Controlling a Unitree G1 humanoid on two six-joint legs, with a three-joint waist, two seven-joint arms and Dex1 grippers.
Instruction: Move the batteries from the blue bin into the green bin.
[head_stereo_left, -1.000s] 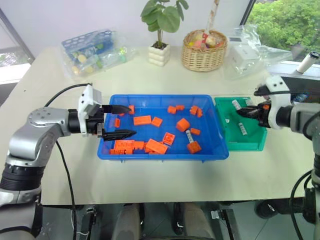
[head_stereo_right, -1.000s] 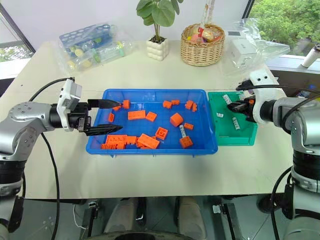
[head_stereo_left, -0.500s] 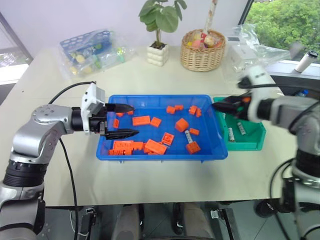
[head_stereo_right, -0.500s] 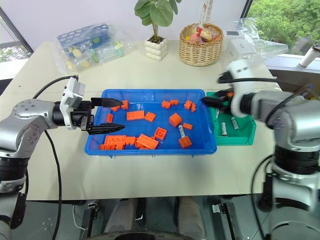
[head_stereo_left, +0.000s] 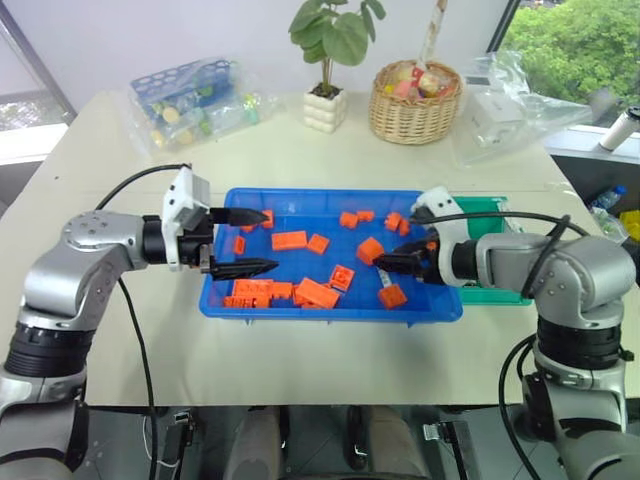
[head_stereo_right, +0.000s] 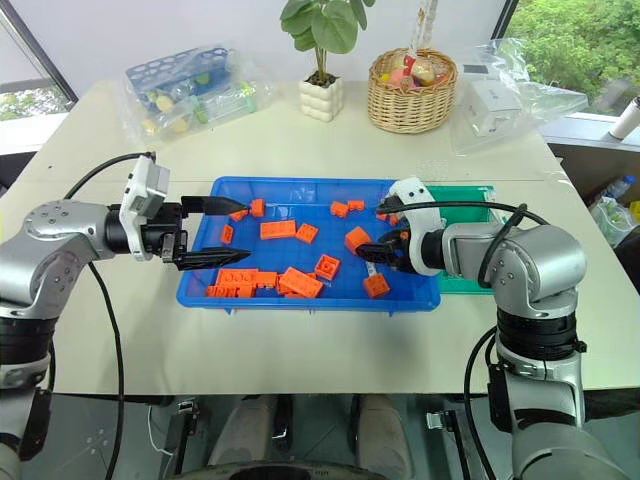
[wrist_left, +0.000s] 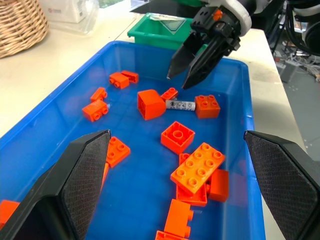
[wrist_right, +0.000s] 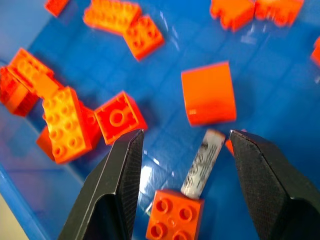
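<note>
The battery (wrist_left: 180, 105) you are after lies flat on the floor of the blue bin (head_stereo_left: 330, 305), between a large orange cube (wrist_left: 151, 104) and a square orange brick (wrist_left: 207, 106), one end just beside that brick. Your right gripper (wrist_left: 179, 82) hangs over it with its fingers spread and empty, tips pointing down at the battery. Your left gripper (head_stereo_left: 262, 241) hovers over the bin's left end, fingers wide apart and holding nothing, while the green bin (head_stereo_left: 480, 206) sits just beside the blue bin's right side.
</note>
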